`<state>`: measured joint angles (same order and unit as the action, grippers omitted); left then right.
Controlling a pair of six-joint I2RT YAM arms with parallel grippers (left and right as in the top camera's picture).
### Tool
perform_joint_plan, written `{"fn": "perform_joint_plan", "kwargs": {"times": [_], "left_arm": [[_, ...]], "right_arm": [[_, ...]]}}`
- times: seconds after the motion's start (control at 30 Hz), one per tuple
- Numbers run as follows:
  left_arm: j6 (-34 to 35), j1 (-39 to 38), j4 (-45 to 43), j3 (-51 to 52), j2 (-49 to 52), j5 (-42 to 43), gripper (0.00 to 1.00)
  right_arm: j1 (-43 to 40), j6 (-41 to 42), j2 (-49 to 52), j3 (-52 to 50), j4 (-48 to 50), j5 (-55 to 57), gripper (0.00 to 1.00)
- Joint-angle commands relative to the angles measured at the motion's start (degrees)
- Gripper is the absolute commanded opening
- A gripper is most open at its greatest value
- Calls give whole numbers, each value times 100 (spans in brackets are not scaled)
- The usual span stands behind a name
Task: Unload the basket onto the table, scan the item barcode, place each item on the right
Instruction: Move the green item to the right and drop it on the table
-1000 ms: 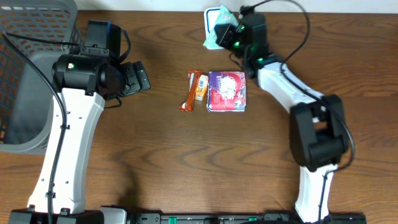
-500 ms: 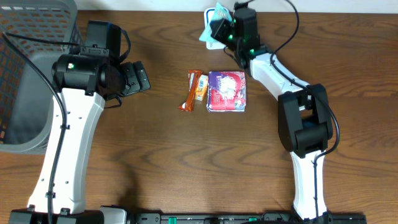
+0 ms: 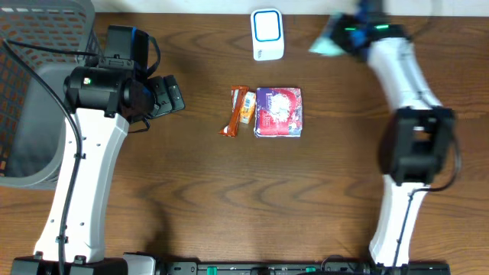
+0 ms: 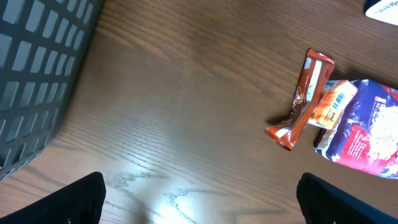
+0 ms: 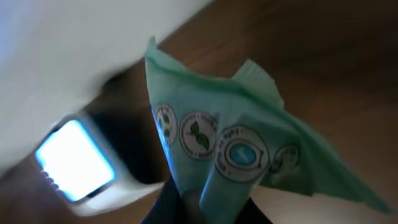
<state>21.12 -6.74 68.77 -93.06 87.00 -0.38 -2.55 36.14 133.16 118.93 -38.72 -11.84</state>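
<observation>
A pale green packet (image 5: 236,149) with round printed seals is pinched between the fingers of my right gripper (image 5: 208,202), which is shut on it. Overhead, that gripper (image 3: 348,34) and the packet (image 3: 325,44) are blurred at the table's back edge, to the right of the white scanner (image 3: 267,34). In the right wrist view the scanner (image 5: 81,165) shows its lit window at the lower left. My left gripper (image 3: 170,95) hangs open over bare wood at the left, with nothing between its fingers (image 4: 81,199).
A brown snack bar (image 3: 238,111) and a purple pouch (image 3: 279,111) lie side by side mid-table. A grey mesh basket (image 3: 38,92) stands at the far left, close to the left arm.
My right arm has swung to the right with the green packet, from over the scanner to a spot beside it, leaving the scanner uncovered. The left arm has not moved.
</observation>
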Motion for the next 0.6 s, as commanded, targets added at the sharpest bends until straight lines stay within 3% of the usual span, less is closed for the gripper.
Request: {"fn": "perform_joint_plan", "kwargs": {"times": [0.0, 0.1, 0.13, 0.17, 0.2, 0.23, 0.33, 0.43, 0.57], "left_arm": [[-31, 20, 20, 0, -52, -52, 98], [-31, 20, 17, 0, -52, -52, 98], [-31, 20, 20, 0, -52, -52, 98], [-31, 20, 17, 0, -52, -52, 98], [-31, 20, 17, 0, -52, -52, 98], [-31, 20, 17, 0, -52, -52, 98], [-31, 20, 20, 0, -52, -52, 98], [-31, 20, 20, 0, -52, -52, 98], [-31, 20, 20, 0, -52, -52, 98]], "right_arm": [[-826, -645, -267, 140, -658, 243, 4], [-1517, -649, -264, 70, -1150, 435, 4], [-1744, -695, -264, 44, -1233, 439, 9], [-1956, -734, -264, 26, -1329, 437, 22], [-2151, -761, -264, 15, -1429, 417, 44], [-2319, -802, -264, 13, -1534, 411, 59], [-2708, -1191, -264, 13, -1801, 398, 80], [-2927, -1517, -264, 13, -2068, 350, 88], [-3003, -1829, -323, 26, -2223, -319, 88]]}}
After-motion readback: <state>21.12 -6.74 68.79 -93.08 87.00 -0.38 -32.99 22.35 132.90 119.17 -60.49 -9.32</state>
